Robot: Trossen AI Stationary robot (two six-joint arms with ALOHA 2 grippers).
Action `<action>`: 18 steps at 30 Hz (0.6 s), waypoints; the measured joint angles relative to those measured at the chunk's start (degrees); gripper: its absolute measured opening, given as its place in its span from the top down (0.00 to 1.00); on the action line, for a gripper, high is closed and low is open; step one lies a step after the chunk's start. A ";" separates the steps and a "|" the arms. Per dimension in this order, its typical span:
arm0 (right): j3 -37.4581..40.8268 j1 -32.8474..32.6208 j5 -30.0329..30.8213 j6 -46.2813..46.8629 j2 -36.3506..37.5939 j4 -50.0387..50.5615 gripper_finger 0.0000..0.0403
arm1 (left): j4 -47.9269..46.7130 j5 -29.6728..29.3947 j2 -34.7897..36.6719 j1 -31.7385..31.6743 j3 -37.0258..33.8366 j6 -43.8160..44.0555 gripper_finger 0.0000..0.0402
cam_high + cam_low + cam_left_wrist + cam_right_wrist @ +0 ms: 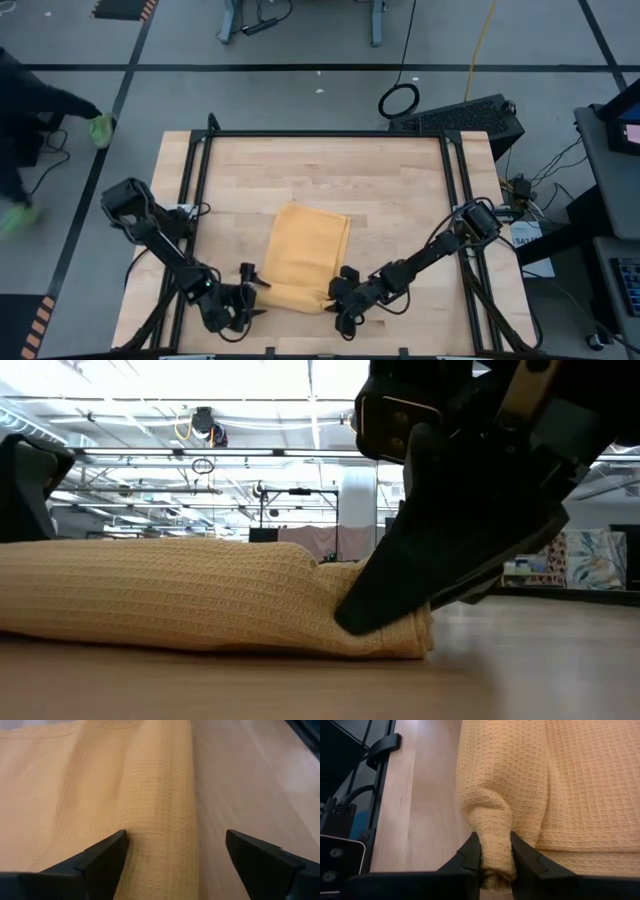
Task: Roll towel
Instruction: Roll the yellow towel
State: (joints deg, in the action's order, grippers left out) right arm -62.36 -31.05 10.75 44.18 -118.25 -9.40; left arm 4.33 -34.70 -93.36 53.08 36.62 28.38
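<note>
Mid-roll: mustard-yellow towel [305, 255] lying near the table's [390, 190] front edge, near end already bunched. Right gripper [495, 851] pinching the near right corner of the fold. Left gripper [172, 852] spread wide just beside the near left edge, holding nothing. Next, probably: closing left, then turning both ends away together, evenly.

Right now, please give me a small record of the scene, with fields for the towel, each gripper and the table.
towel: mustard-yellow towel, folded, lying on the table near its front edge
left gripper: left gripper open, at the towel's left front edge, holding nothing
right gripper: right gripper shut on a bunched fold at the towel's right front corner
table: wooden table, black frame around it
</note>
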 joint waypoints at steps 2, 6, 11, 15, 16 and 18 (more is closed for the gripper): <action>0.02 0.33 -0.75 -0.82 0.46 0.08 0.87 | -0.36 -1.11 -0.57 -0.25 0.00 2.64 0.14; 0.15 0.72 -2.35 -2.01 1.66 0.86 0.85 | -2.28 -1.42 -1.71 -0.89 -0.02 6.38 0.15; 0.25 0.99 -2.54 -3.09 2.97 1.78 0.83 | -2.03 3.25 -2.15 -2.72 -0.02 8.16 0.27; 0.26 1.01 -2.36 -3.94 3.08 1.75 0.82 | -1.61 6.21 -2.15 -4.40 0.04 8.85 0.52; 0.26 1.01 -2.29 -3.94 3.09 1.83 0.81 | -1.63 6.89 -2.15 -4.74 0.20 8.86 0.59; 0.18 0.99 -2.22 -4.20 3.16 2.22 0.78 | -1.65 8.49 -2.13 -5.28 0.72 8.81 0.75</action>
State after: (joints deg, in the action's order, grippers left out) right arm -62.18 -30.06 8.53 39.98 -115.10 -7.17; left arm 2.68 -26.21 -95.48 47.80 37.34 37.19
